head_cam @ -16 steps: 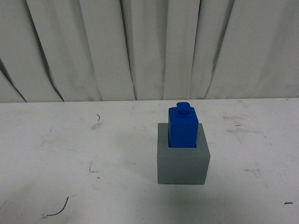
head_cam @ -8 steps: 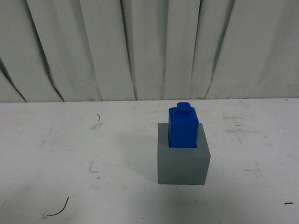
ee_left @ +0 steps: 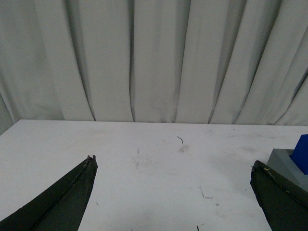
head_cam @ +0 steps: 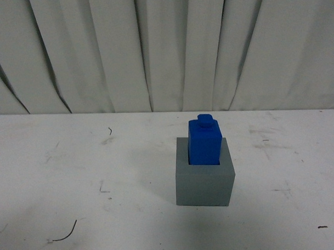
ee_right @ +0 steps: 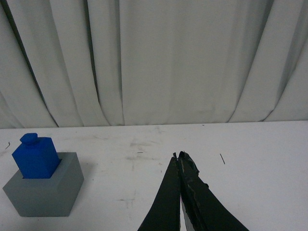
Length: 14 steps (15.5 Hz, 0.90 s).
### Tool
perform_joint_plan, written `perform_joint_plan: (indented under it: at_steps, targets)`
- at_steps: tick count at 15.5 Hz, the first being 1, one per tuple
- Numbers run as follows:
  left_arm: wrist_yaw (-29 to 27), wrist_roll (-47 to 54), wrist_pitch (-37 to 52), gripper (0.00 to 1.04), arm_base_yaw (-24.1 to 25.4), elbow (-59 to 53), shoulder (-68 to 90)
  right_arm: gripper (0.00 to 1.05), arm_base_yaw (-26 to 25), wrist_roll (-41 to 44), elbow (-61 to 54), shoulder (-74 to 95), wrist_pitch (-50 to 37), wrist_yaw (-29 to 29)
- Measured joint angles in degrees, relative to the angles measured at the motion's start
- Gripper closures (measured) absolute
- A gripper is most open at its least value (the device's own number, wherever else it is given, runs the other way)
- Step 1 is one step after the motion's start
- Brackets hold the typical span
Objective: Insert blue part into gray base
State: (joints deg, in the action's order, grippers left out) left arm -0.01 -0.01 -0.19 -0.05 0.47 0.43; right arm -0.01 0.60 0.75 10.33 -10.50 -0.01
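The blue part stands upright in the square recess of the gray base, knob up, on the white table right of centre. Neither arm shows in the front view. In the left wrist view my left gripper is open and empty, with the gray base and a corner of the blue part beside one fingertip. In the right wrist view my right gripper is shut on nothing, well apart from the gray base and the blue part.
The white table carries scuffs and a few short dark marks. A pleated white curtain hangs along the table's far edge.
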Motion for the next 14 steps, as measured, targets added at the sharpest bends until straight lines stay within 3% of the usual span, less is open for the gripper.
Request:
perform_joint_plan:
  at_steps: [3, 8, 14]
  targets:
    - [-0.1, 0.0, 0.0, 0.07, 0.0, 0.0, 0.0, 1.03, 0.0, 0.0, 0.0, -8.6, 11.0, 0.0]
    - [0.0, 0.0, 0.0, 0.07, 0.0, 0.0, 0.0, 1.02, 0.0, 0.0, 0.0, -10.1, 10.7, 0.0]
    - [0.0, 0.0, 0.0, 0.07, 0.0, 0.0, 0.0, 0.30, 0.0, 0.0, 0.0, -10.1, 10.7, 0.0]
